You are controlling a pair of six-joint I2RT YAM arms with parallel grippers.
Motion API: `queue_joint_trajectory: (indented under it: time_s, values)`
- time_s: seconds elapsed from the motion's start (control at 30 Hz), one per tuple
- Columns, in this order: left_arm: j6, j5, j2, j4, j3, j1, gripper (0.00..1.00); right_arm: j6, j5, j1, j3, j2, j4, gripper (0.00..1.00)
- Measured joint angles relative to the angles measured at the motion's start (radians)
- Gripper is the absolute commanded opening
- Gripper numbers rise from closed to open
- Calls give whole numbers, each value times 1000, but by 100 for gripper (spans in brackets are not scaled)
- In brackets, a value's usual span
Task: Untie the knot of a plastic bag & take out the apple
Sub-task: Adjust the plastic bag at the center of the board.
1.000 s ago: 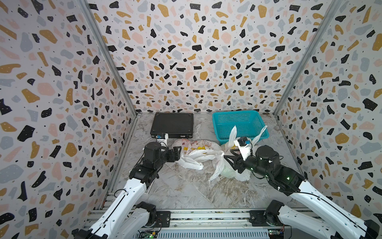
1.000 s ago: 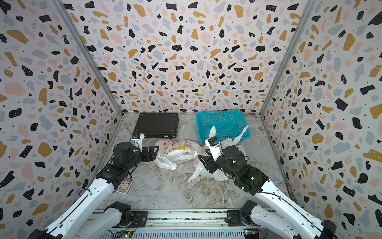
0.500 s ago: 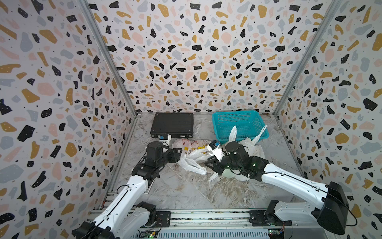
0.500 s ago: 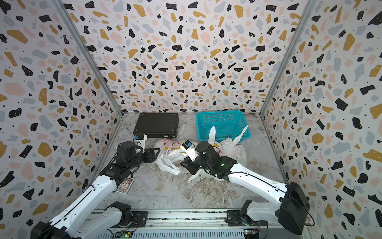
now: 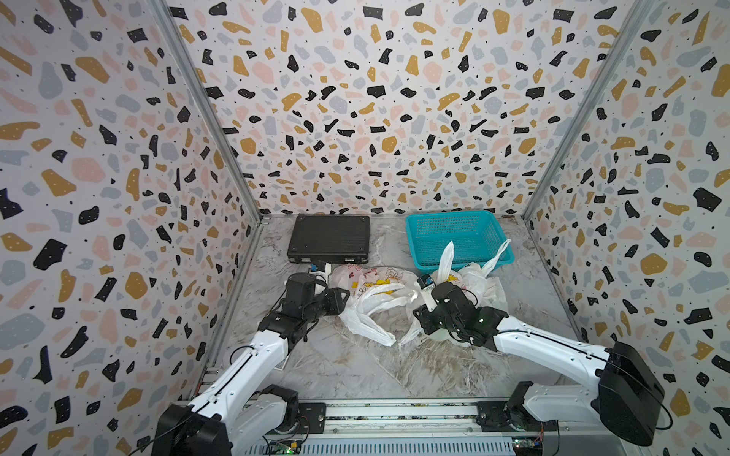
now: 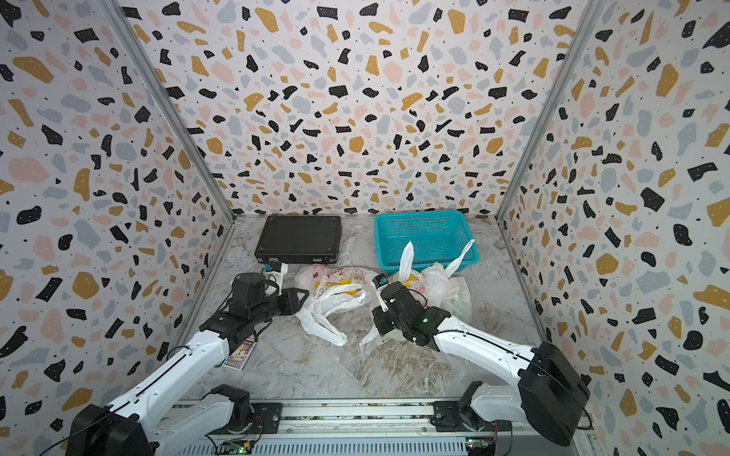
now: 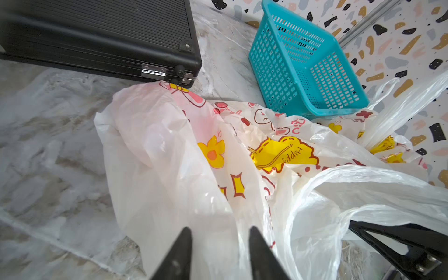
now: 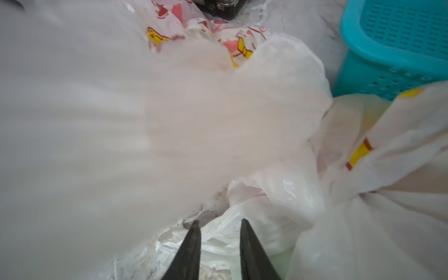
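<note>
Working the untie step; knot not yet undone, so early in task. Sprawling mid-bench (image 5: 355,367): white crinkly plastic bag w/ red-yellow cartoon print (image 5: 371,278), loop handles trailing toward near side. Sitting right of it, right up against near edge of teal plastic mesh basket (image 5: 450,214): knotted white printed plastic bag (image 5: 470,276), two tied ears (image 5: 447,256) sticking up. Apple not showing outright. Pale green patch (image 5: 439,335) peeking out under R gripper (image 8: 219,225), poss. the apple thru film; cannot tell.

L gripper (image 5: 343,301) reaching in from left, meeting left edge of the loose printed bag. Fingers (image 7: 180,254) standing narrowly apart w/ film lying between, no bite visible. R gripper pointing down at near-left foot of knotted bag, fingers also apart, gap narrow, nothing clamped as far as seen.

Next, judging: needing one gripper pinning bag body, other pinching an ear close to knot & drawing it back thru, slowly. Thin film prob. stretching or cinching tighter if yanked. Black ribbed hard case (image 5: 328,239) lying far left, out of the way.
</note>
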Motion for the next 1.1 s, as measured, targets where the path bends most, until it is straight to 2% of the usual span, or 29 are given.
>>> queue_joint_trajectory:
  time_s: [0.1, 0.27, 0.37, 0.47, 0.6, 0.73, 0.87, 1.1]
  values:
    - [-7, 21, -3, 1, 2, 0, 0, 0, -14, 32, -11, -63, -4, 28]
    - [-17, 20, -53, -25, 17, 0, 0, -34, -47, 174, 3, -229, -21, 27]
    - [-27, 10, -95, -35, 37, 0, 0, -69, -63, 247, 65, -275, -55, 28]
    - [-41, 6, -118, -34, 46, 0, 0, -105, -74, 265, 158, -272, -67, 27]
    - [-50, 2, -127, -31, 47, 0, 0, -136, -31, 263, 294, -193, -80, 23]
    - [-57, 0, -132, -28, 45, 0, 0, -126, -13, 224, 423, -24, -86, 19]
    - [-65, -9, -137, -3, 29, 0, 0, -83, -30, 172, 407, 116, -74, 17]
    - [-80, -18, -155, 40, -39, 0, 0, -24, -52, 100, 350, 274, -32, 18]
